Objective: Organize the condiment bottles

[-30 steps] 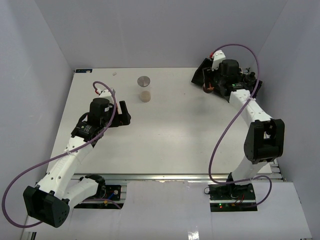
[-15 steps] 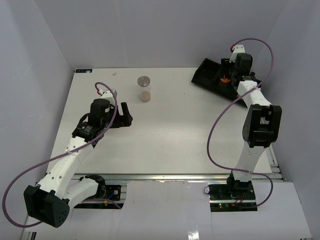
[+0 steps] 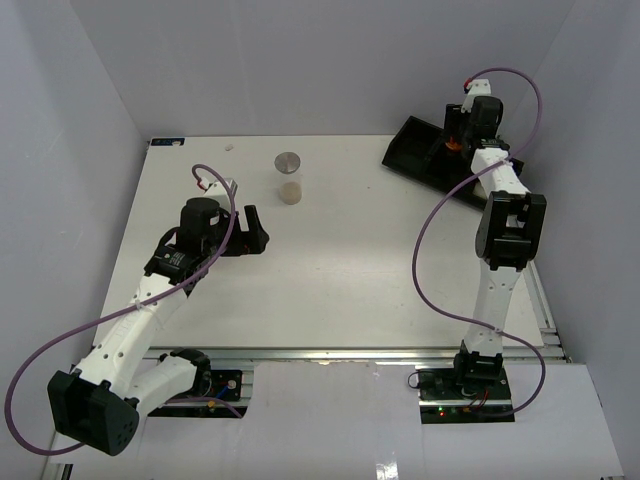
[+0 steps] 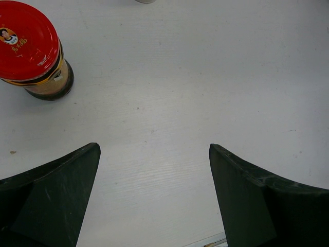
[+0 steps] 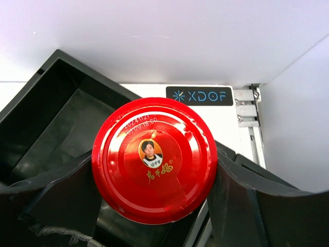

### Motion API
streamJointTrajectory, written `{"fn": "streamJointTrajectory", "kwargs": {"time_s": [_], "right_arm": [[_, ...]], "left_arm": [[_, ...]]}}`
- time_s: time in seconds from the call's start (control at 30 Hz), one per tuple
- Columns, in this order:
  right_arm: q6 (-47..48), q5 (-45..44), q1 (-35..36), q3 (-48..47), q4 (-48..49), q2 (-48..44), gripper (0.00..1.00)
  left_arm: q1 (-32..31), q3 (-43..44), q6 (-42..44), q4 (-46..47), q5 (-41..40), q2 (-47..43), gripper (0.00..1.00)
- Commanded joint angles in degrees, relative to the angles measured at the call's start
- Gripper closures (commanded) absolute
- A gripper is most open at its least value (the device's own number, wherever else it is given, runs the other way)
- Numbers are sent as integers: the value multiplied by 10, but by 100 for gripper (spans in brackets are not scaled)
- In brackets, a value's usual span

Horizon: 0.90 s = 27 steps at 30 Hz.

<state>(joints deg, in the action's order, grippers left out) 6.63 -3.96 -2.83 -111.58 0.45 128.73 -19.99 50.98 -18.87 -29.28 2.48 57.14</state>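
My right gripper (image 3: 460, 140) is shut on a red-capped jar (image 5: 154, 159) and holds it over the middle of the black tray (image 3: 415, 142). The jaws press the cap from both sides in the right wrist view (image 5: 152, 198). A clear jar with a flat grey lid (image 3: 288, 163) and brown contents stands at the back middle of the table. My left gripper (image 3: 252, 228) is open and empty, well above the table. In the left wrist view (image 4: 154, 170) a second red-capped jar (image 4: 28, 43) stands ahead and to the left of its fingers.
The tray's dark inside (image 5: 56, 118) shows below the held jar. White walls close in the table at the back and both sides. The table's right rail (image 3: 545, 300) runs beside the right arm.
My right arm has swung from the tray's left end to its middle, carrying the red-capped jar. My left gripper has crept slightly to the right.
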Motion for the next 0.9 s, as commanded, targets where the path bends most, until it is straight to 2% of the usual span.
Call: {"fn": "streamJointTrajectory", "kwargs": {"time_s": [0.0, 0.27, 0.5, 0.73, 0.87], "right_arm": [[-2, 3, 3, -75, 91, 3, 92], [-6, 0, 3, -41, 110, 8, 89], [-14, -21, 3, -17, 120, 15, 71], [-9, -35, 3, 4, 130, 16, 68], [-14, -34, 3, 5, 128, 19, 59]], "left_arm": [[1, -3, 4, 14, 14, -7, 2], [2, 0, 3, 12, 13, -3, 2], [1, -1, 4, 11, 9, -3, 2], [1, -4, 4, 10, 6, -2, 2], [1, -7, 0, 12, -2, 0, 2]]}}
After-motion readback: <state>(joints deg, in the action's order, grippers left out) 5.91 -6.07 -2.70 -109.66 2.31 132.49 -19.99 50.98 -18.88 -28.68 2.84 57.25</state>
